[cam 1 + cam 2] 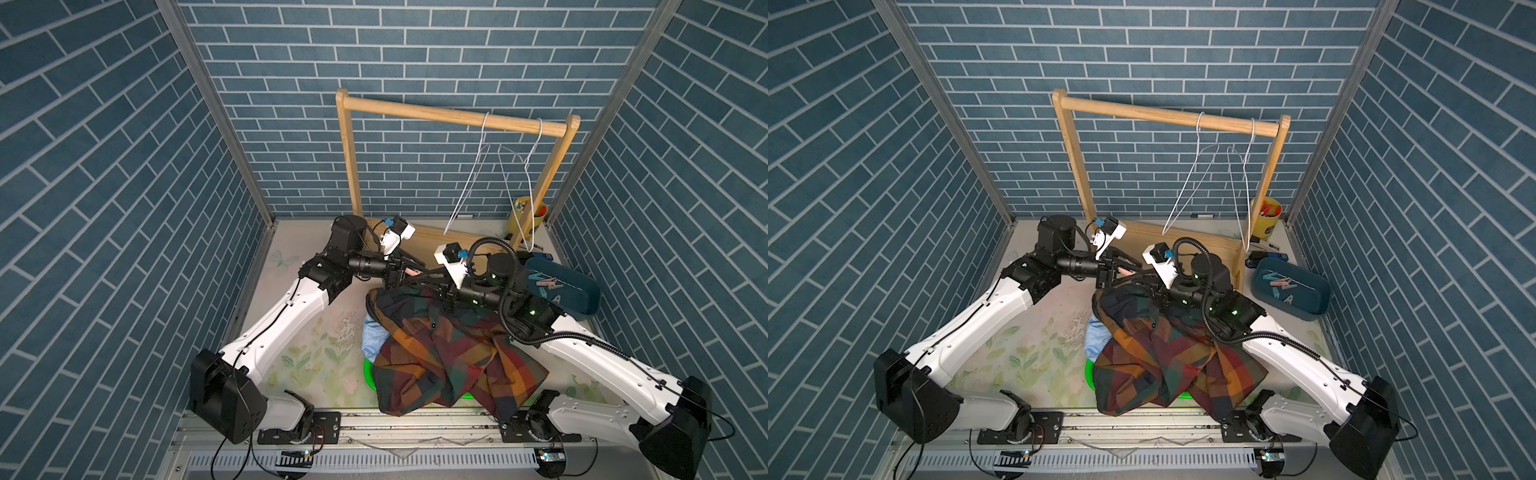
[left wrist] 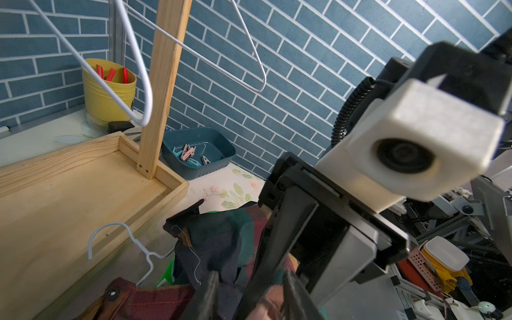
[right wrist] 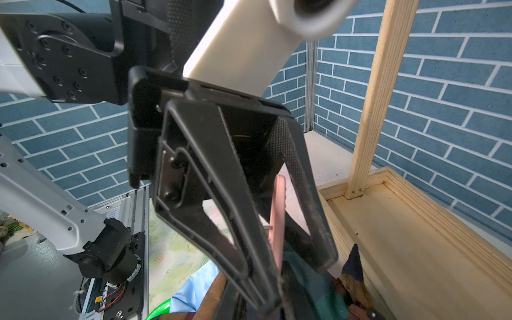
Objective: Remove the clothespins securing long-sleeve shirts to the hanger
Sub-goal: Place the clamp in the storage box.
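Pink clothespin (image 3: 277, 219), inside left end effector (image 3: 293, 279), jaws part open, perhaps touching

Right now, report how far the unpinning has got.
Done: two hangers hang bare, clothespins lie in the blue bin, the plaid shirt lies in a heap. In hand: a pink clothespin between the fingers of the open left gripper, right gripper alongside. Left: likely bin it; one hanger sits in that shirt.

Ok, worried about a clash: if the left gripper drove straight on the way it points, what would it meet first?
Probably the pink clothespin between its fingers, then the right gripper facing it; depth unclear.
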You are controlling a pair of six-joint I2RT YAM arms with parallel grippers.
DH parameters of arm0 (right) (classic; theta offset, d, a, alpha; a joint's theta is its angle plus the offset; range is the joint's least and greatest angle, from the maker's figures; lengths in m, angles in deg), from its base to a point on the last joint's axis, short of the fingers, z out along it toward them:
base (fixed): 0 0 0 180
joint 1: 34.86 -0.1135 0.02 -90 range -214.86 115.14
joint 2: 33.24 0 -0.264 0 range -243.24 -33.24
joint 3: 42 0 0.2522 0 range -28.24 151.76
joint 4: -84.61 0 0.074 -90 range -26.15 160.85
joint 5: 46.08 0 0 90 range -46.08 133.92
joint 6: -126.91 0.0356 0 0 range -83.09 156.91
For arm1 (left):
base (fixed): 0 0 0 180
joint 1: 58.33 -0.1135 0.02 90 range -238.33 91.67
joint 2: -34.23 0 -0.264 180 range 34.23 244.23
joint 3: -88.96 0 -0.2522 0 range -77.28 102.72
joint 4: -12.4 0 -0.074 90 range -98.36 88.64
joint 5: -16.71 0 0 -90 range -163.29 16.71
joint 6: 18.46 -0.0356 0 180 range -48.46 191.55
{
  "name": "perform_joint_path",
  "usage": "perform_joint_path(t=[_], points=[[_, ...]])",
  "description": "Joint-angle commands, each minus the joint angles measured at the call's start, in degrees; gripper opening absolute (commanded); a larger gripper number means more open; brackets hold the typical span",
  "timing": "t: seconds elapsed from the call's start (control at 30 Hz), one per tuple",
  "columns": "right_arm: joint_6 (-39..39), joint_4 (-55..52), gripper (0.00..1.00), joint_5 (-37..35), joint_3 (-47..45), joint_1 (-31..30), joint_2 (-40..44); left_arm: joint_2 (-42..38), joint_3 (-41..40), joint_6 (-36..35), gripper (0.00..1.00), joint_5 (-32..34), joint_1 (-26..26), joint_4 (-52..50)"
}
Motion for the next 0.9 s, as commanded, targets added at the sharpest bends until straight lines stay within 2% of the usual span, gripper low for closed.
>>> perform_joint_path(t=[0.0,0.17,0.23,0.3,0.33,0.37,0.4,0.67,0.87], points=[[0.9,3.2,0.0,-0.2,0.2,0.4,2.5,0.8,0.6,-1.1,0.47,-1.0,0.7,-2.9],[0.7,2.4,0.0,-0.3,-0.8,0.6,3.6,1.0,0.7,-0.1,0.56,-0.9,0.7,-1.8],[0.7,2.1,0.0,-0.4,-1.2,0.5,4.0,0.7,0.4,1.0,0.67,-1.0,0.6,-0.1],[0.8,2.0,0.0,-0.3,-1.6,0.7,4.2,0.5,0.6,1.3,0.73,-1.2,0.6,0.5],[0.8,2.0,0.0,-0.3,-1.7,0.7,4.4,0.4,0.8,1.3,0.8,-1.2,0.6,0.7],[0.8,1.9,0.0,-0.4,-1.9,0.7,4.5,0.3,1.0,1.3,0.96,-1.3,0.7,0.7],[0.8,1.9,0.0,-0.5,-2.0,0.8,4.5,0.1,1.1,1.2,1.0,-1.4,0.7,0.8],[0.3,-1.1,0.0,-3.0,-2.4,1.5,6.4,-3.5,1.7,-2.4,1.0,-1.0,0.3,-2.6],[0.5,-4.2,0.0,-5.6,-3.3,2.3,11.8,-6.9,1.1,-3.1,1.0,-0.7,-1.4,-3.8]])
